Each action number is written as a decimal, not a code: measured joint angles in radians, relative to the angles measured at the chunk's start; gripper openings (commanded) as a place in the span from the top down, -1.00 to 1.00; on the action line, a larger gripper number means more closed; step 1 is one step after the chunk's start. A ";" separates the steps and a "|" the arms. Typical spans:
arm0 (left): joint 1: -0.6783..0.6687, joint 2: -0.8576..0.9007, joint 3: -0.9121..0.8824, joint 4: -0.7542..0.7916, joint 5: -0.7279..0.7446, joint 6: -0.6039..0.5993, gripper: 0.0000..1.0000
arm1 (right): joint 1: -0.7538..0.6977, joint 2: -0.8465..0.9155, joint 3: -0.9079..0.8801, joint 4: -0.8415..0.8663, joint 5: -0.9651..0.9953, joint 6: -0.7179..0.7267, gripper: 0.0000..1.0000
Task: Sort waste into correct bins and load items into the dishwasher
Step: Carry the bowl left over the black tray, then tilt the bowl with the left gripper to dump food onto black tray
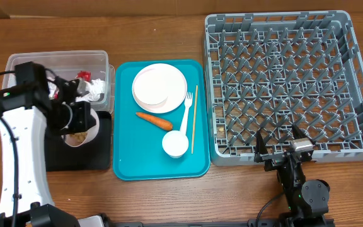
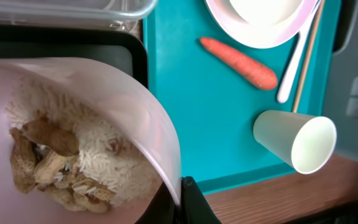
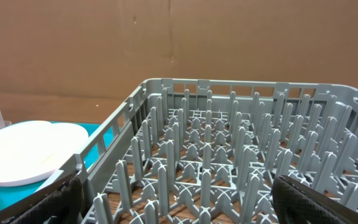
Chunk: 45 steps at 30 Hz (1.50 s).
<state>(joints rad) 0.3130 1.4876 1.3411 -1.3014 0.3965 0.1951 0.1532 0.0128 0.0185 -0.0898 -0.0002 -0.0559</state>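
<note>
R grip (image 1: 277,150): nearest, parked at near edge of rack, jaws spread wide, nothing in them.
L grip (image 2: 180,202): pinched tight on rim of bowl (image 2: 104,106), holding it above black tray (image 1: 99,157), right by the clear tub.
bowl: smooth pale plastic-looking, round, thin wall. Inside: white rice grains + lumpy beige bits (image 2: 48,162), not dumped yet.
black tray: shallow, rect, matte. What's in it I can't tell, arm and bowl cover most of it.
teal tray (image 1: 125,164): flat, glossy, rounded corners. Holds everything below.
cup (image 1: 175,144): small, white, tapered, near end of teal tray.
carrot (image 1: 154,120): orange, tapered, lying loose mid-tray. Waste, unsorted.
fork (image 1: 185,110): white plastic, lying flat, handle end touching cup.
chopstick (image 1: 194,120): thin wood, straight, just beside fork on the rack side.
plate (image 1: 159,85): big, round, pale, far end of teal tray. Wrist cam hints at a 2nd dish nested in it, not sure.
clear tub (image 1: 17,63): see-thru rect, far left. Crumpled white napkins (image 1: 93,91) + red wrapper (image 1: 84,75) inside, so paper/wrapper sort looks done.
rack (image 1: 282,82): grey plastic, square, lattice floor, rows of upright pegs. No dishes seen in it.
progress: est. early-mid. Left to do: bowl scraps, carrot, then load bowl, plate, cup, fork, chopstick.
</note>
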 measured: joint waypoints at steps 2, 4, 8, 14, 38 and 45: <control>0.045 0.000 0.000 -0.003 0.047 0.026 0.91 | 0.000 0.000 0.000 0.000 0.000 0.000 -1.00; 0.094 0.000 0.000 -0.004 0.095 0.053 0.91 | 0.000 0.000 0.000 -0.001 0.000 0.000 -1.00; 0.191 0.000 -0.002 -0.003 0.204 0.108 0.91 | 0.000 0.000 0.000 0.000 0.000 0.000 -1.00; 0.314 -0.001 -0.072 0.003 0.363 0.201 0.91 | 0.000 0.000 0.000 0.000 0.000 0.000 -1.00; 0.416 -0.005 -0.316 0.195 0.566 0.303 0.92 | 0.000 0.000 0.000 0.000 0.000 0.000 -1.00; 0.416 -0.005 -0.316 0.172 0.656 0.315 0.91 | 0.000 0.000 0.000 0.000 0.000 0.000 -1.00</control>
<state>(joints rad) 0.7292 1.4830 1.0252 -1.1294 1.0527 0.5102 0.1532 0.0128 0.0185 -0.0898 -0.0006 -0.0555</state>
